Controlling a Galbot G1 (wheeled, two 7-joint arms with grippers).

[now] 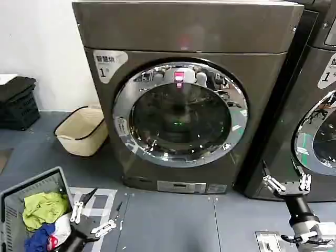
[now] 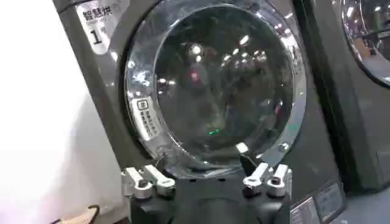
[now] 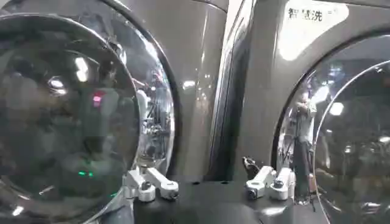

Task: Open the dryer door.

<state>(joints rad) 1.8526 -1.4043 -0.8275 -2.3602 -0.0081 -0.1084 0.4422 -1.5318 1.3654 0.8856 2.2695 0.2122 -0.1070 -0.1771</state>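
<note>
dryer door [image 1: 180, 114] sits shut and flush on the front of the bronze-grey machine [image 1: 184, 31], its chrome rim circling dark glass with a small green light showing inside. from the head view i see my left gripper [image 1: 93, 212] low at the left, jaws spread wide and holding nothing, just beside a grey basket [image 1: 16, 202] of clothes [image 1: 44, 210] on the floor. my right gripper [image 1: 286, 184] is low at the right, jaws also wide and empty, in front of the dark gap between the bronze-grey machine and the second machine [image 1: 320, 68].

the head view also gives me a cream basket [image 1: 83, 131] on the floor by the wall, left of the machine.

the left wrist view puts the left gripper [image 2: 206, 181] facing the dryer door [image 2: 213, 85] from below its lower rim, apart from it, and lets me read a white label [image 2: 146, 117] on the chrome.

the right wrist view shows the right gripper [image 3: 210, 184] facing the gap, with the dryer door [image 3: 73, 115] on one side and the second machine's door [image 3: 341, 128] on the other.
</note>
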